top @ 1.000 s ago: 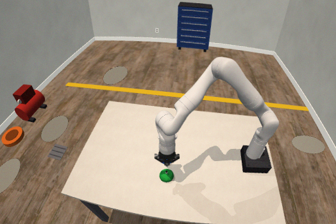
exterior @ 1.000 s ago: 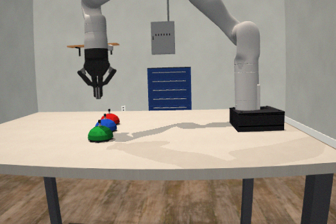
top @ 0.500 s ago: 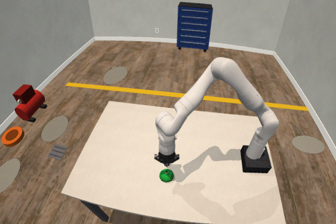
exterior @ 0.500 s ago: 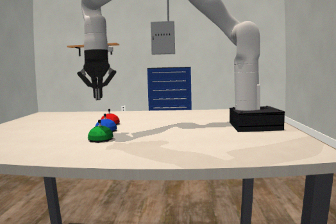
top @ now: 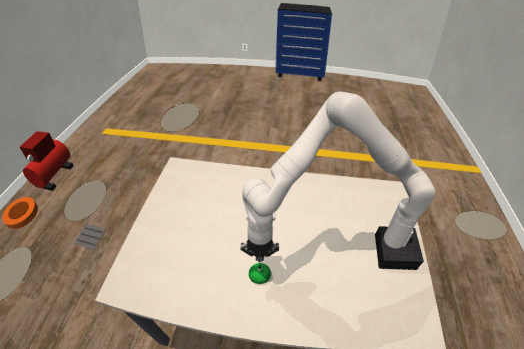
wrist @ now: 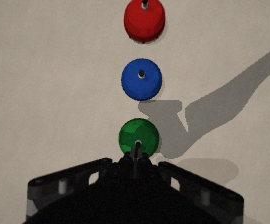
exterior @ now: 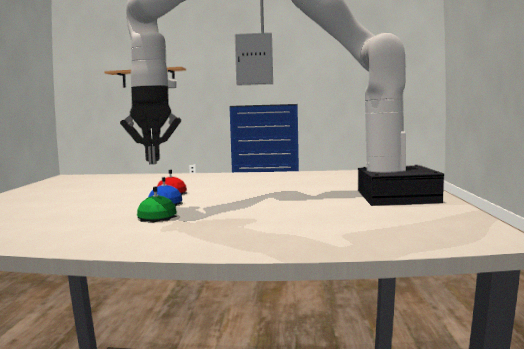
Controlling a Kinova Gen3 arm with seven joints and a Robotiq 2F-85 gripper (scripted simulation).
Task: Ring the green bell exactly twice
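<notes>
The top view looks down steeply from high above the near side of the table (top: 150, 215), far enough back to take in the whole arm, floor and back wall. The exterior view sits low, about level with the table (exterior: 280, 250), facing that same wall. The wrist view looks straight down, close over the green bell (wrist: 139, 135), which all three views share.

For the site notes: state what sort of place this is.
Probably a workshop or garage: a blue tool chest against the wall, a red compressor-like tank on the wood floor, and a yellow floor line.
</notes>
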